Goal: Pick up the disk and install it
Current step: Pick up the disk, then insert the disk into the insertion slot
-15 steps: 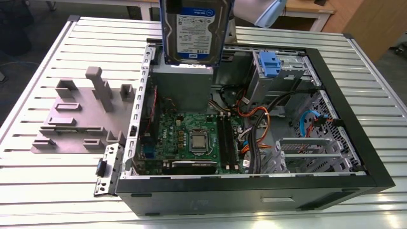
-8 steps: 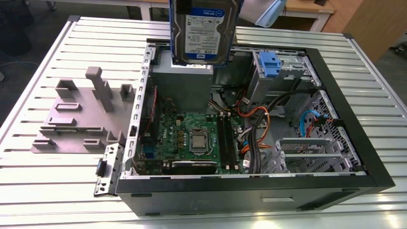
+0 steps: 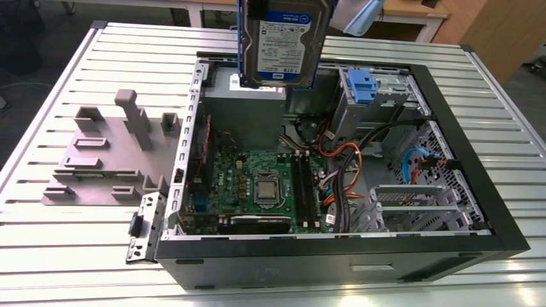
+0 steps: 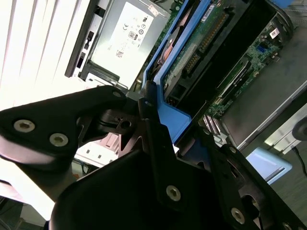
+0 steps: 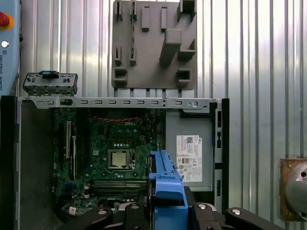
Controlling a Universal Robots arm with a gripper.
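disk: one, we make it, silver with a blue frame.
gripper: one and only one, we say.
computer case: one, and we have it lying open.
motherboard: one green board, there it is.
processor: one, we count, square on that board.
power supply: one grey box for us.
white sticker: one on that box, we note.
blue latch: one.
grey fixture plate: one, we tally, just the one.
red button: one.
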